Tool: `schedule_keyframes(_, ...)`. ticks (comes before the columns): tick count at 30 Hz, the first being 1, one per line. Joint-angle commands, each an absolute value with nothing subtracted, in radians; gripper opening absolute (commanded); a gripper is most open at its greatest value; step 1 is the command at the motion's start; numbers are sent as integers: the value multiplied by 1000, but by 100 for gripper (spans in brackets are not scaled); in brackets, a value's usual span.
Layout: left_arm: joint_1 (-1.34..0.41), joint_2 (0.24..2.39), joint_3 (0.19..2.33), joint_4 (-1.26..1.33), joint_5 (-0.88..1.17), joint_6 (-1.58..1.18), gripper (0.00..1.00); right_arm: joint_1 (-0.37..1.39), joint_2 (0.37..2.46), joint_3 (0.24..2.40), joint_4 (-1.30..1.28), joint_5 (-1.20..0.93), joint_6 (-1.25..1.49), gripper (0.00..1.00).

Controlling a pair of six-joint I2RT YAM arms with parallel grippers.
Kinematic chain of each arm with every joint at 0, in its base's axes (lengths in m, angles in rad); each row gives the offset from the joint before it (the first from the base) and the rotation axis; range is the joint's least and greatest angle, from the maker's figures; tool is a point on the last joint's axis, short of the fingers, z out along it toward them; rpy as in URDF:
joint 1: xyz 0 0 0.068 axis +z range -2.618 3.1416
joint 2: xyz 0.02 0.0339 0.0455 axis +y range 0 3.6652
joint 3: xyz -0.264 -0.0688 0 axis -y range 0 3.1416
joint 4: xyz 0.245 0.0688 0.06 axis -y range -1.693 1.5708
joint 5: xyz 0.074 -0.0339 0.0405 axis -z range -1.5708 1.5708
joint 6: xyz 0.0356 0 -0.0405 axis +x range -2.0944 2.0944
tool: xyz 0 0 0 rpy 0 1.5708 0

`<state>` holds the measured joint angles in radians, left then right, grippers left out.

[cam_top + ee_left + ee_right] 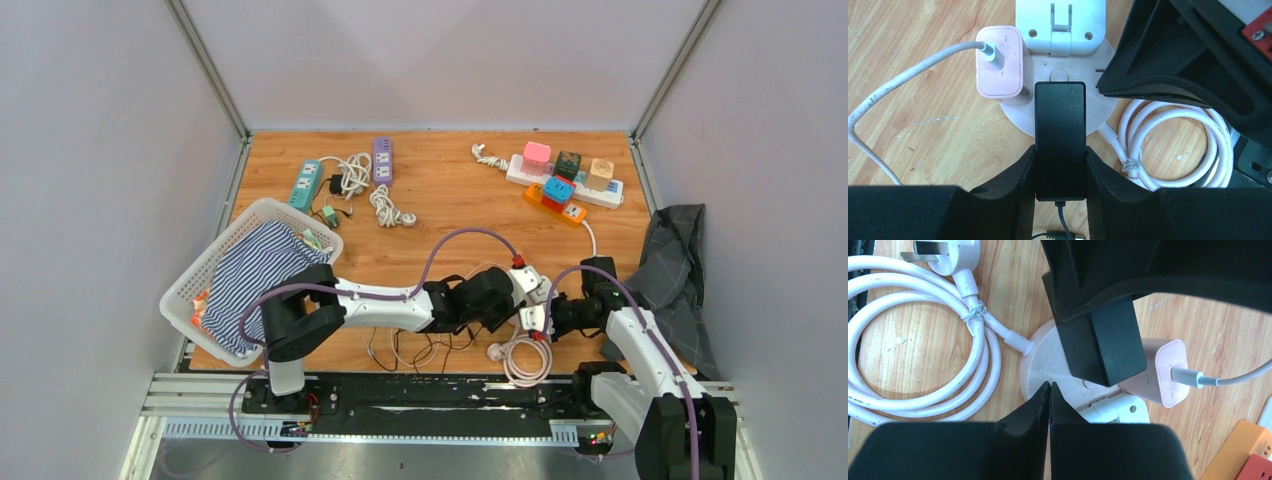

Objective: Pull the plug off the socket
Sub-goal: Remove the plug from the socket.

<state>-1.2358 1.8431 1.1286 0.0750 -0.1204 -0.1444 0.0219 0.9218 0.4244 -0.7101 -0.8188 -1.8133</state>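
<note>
Left pincer [1060,155] is closed part-way on the plug [1059,125], one finger flat against each long side. The right pincer [1049,390] is shut with nothing between its tips, which sit over the rim of the socket [1078,65]; I cannot tell if they press on it.

All of this is at the near edge of the desk [450,200], between the two arms. The socket is a round, pale disc lying flat, with its white cord [985,355] coiled and tied beside it. The plug is a black block pushed into the disc's face, with a pink charger [999,62] seated just beside it.

The plug looks rigid, light and smooth-sided, probably kept in only by the friction of its pins. Its two long flat sides are the place to hold, and the left pincer has them about mid-length, with the socket just beyond the fingertips. A straight pull along the pins seems best. The disc looks light too and would likely lift with the plug unless held down. The thin lead at the plug's rear is no place to pull.
</note>
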Motion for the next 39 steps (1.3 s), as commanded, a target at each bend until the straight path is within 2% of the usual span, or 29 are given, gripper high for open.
schedule_keyframes(1, -1246, 1793, 1132, 130, -15, -183, 0, 37, 943, 409, -782, -746, -1793, 4)
schedule_keyframes(7, -1236, 1818, 1179, 128, 81, -300, 0, 37, 939, 409, -784, -746, -1794, 4)
schedule_keyframes(14, -1257, 1818, 1137, 142, 3, -39, 0, 38, 943, 411, -787, -749, -1793, 5)
schedule_keyframes(17, -1258, 1833, 1126, 157, 15, -14, 0, 40, 946, 412, -788, -748, -1793, 6)
schedule_keyframes(28, -1212, 1819, 1123, 239, 156, -339, 0, 41, 948, 413, -792, -741, -1792, 6)
schedule_keyframes(35, -1248, 1797, 1089, 240, 34, -81, 0, 40, 962, 417, -797, -739, -1792, 9)
schedule_keyframes(39, -1234, 1811, 1091, 248, 66, -156, 0, 43, 967, 419, -800, -735, -1792, 9)
